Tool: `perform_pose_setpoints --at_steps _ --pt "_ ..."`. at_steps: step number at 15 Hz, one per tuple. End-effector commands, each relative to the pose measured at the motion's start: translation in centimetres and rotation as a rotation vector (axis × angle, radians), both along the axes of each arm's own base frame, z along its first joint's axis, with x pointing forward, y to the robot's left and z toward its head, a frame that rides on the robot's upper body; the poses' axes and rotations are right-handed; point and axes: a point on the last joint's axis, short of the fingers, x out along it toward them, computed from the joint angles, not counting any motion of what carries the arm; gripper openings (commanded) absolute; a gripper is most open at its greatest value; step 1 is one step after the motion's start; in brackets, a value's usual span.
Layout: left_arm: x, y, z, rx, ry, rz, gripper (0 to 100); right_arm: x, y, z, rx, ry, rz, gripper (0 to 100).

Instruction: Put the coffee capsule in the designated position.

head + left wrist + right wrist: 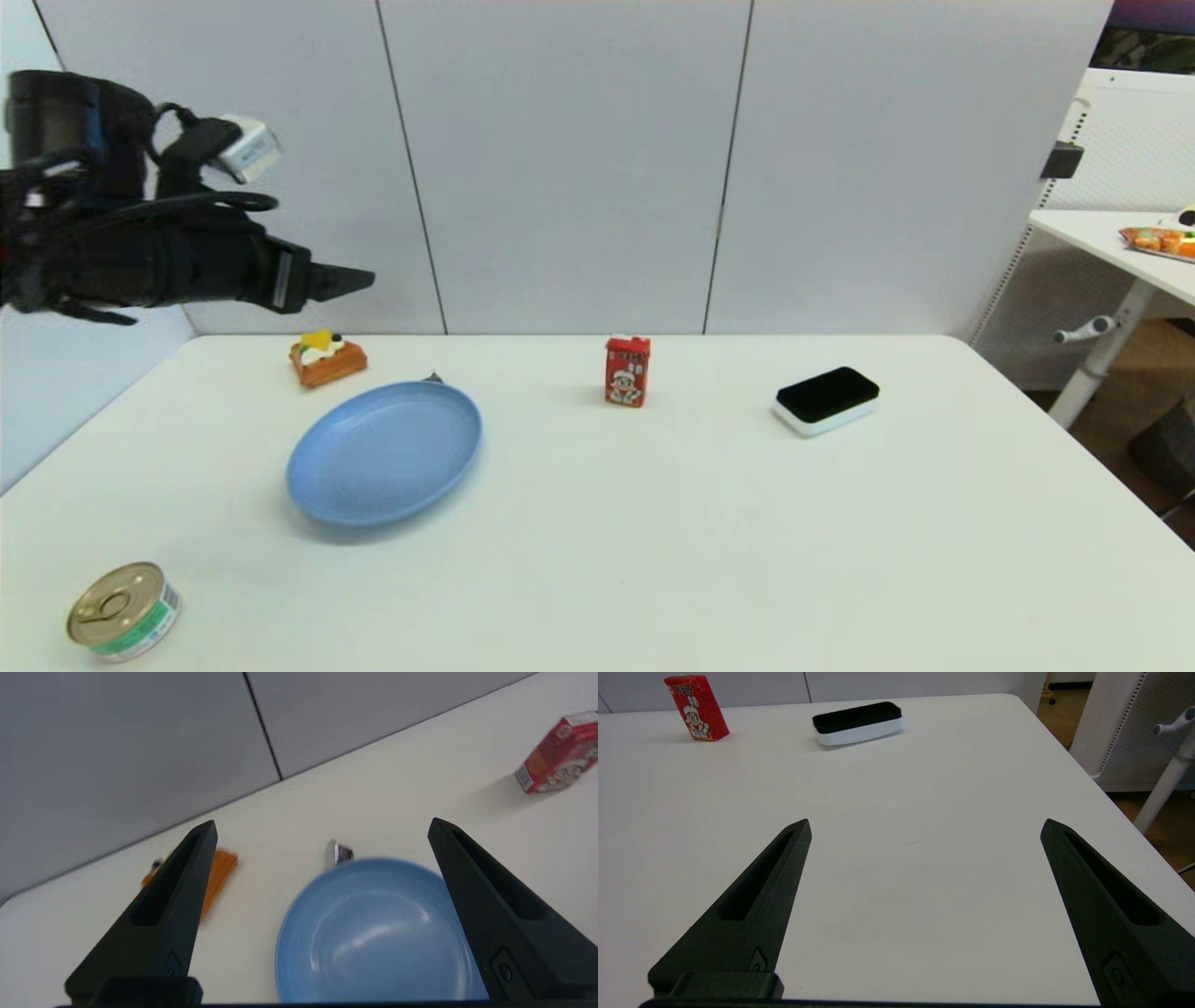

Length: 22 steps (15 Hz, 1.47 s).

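— Head view first: what lies nearest you on the desk (653,560)?

— A tin can (123,611) upright at the near left corner. Farther in, left of the middle, sits a blue plate (384,453).

— And the coffee capsule?

— Just past the plate's far rim, on the desk. Only its dark tip (432,377) shows from the head; my left wrist view shows the coffee capsule (337,853) with its silvery end, right beside the rim, though I cannot tell if they touch.

— Your grippers?

— My left gripper (359,277) hangs high above the far left part of the desk, jaws wide apart, nothing between them. My right gripper (924,826) is over the near right part of the desk, jaws also spread and empty.

— Toward the far edge?

— A small orange cake (327,357) at the left, a red carton (627,371) upright near the middle, and a black-topped white block (827,399) to the right.
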Motion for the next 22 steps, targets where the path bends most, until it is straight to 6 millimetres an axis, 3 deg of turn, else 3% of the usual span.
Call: perform_pose_setpoints --at_steps 1,6,9,11,16,22 --pt "-15.7 1.9 -2.7 -0.022 -0.09 0.112 100 0.0 0.0 0.0 0.0 0.001 0.0 100" --pt "-26.0 2.4 -11.0 -0.073 -0.314 0.227 100 0.0 0.0 0.0 0.0 0.001 0.0 100" --pt "-29.1 2.5 -14.6 -0.061 -0.411 0.32 100 0.0 0.0 0.0 0.0 0.001 0.0 100" --pt "-30.2 2.6 -17.0 -0.056 -0.417 0.386 100 0.0 0.0 0.0 0.0 0.001 0.0 100" --pt "-32.0 2.6 -19.6 -0.173 -0.383 0.332 100 0.0 0.0 0.0 0.0 0.001 0.0 100" --pt "-32.0 2.6 -19.5 -0.187 -0.385 0.331 100 0.0 0.0 0.0 0.0 0.001 0.0 100"
